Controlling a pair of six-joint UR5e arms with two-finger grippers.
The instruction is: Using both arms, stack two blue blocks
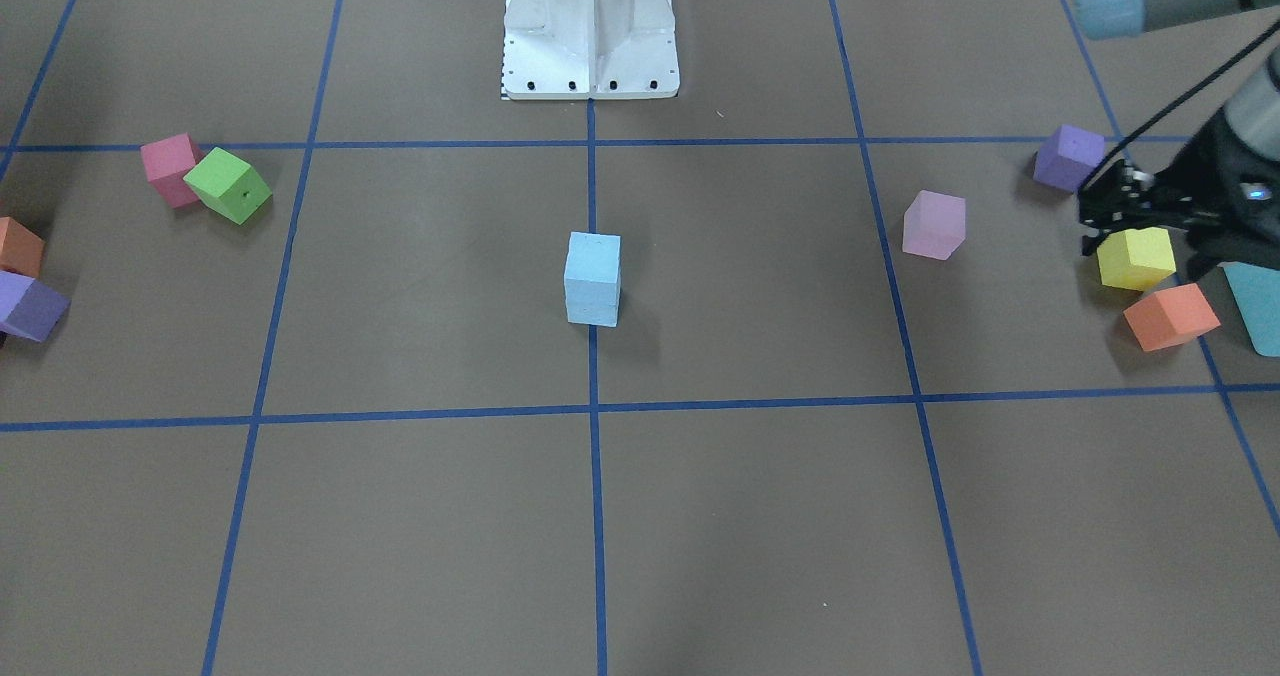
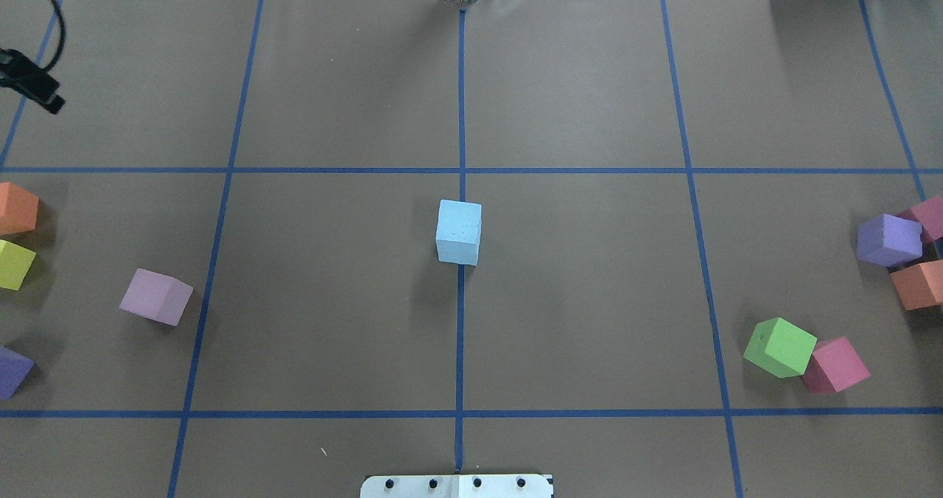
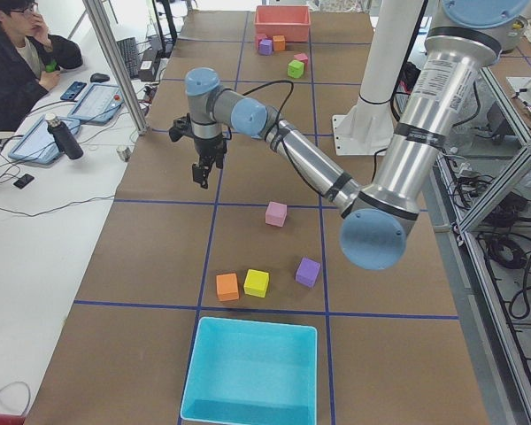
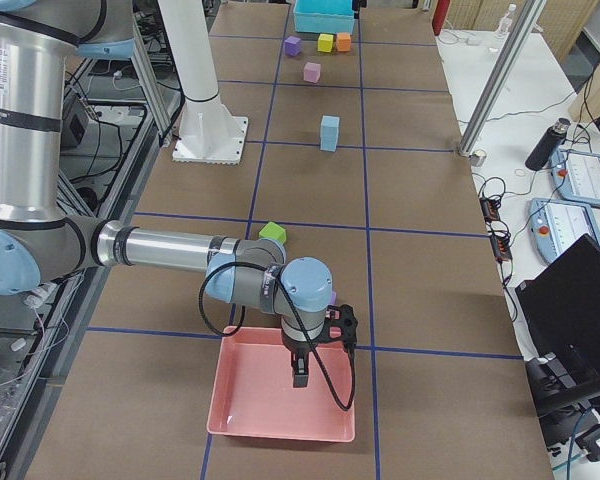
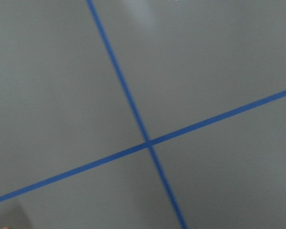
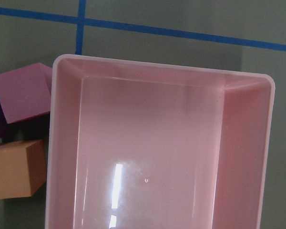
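The two blue blocks (image 1: 592, 278) stand stacked one on the other at the table's centre, on the middle blue tape line; the stack also shows in the overhead view (image 2: 459, 231) and the right side view (image 4: 329, 132). No gripper touches them. My left gripper (image 1: 1095, 221) hangs high over the table's left end, far from the stack; it is open. It also shows in the left side view (image 3: 201, 175). My right gripper (image 4: 300, 372) hovers over a pink tray (image 4: 280, 405); I cannot tell its state.
Near the left gripper lie a pale pink cube (image 1: 934, 224), a purple cube (image 1: 1068, 156), a yellow cube (image 1: 1135, 258), an orange cube (image 1: 1170, 316) and a teal box (image 1: 1258, 306). Green (image 1: 228, 185), pink (image 1: 168, 168), orange and purple cubes lie at the other end. The white pedestal (image 1: 590, 26) stands at the back.
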